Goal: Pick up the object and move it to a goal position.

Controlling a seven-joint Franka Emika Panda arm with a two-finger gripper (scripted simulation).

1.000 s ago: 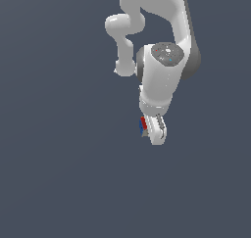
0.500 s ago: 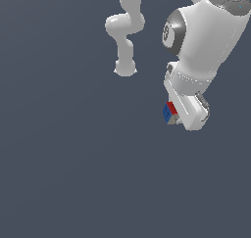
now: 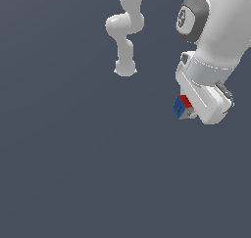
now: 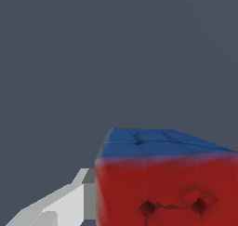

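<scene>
In the exterior view, hand (image 3: 192, 110) pinching the cube (image 3: 182, 107) at the exterior view's right, apparently clear of the grey surface (image 3: 73, 173): pickup judged done, carry to the goal left, no goal marker visible. In the wrist view, cube (image 4: 167, 178) close up, red and blue faces showing, one white finger (image 4: 56, 209) touching its side.

- The arm (image 3: 215, 31) is glossy white, built of rounded, tube-like segments.
- 1 joint cap is dark grey with a small round marking (image 3: 183, 19) on it.
- The base column (image 3: 125, 46) is white, ending in a flared round foot.
- The gripper (image 3: 188, 112) has a boxy white housing with a small grey knob at its side.
- The wrist view shows 1 white angular finger (image 4: 51, 209) with a grey inner pad.
</scene>
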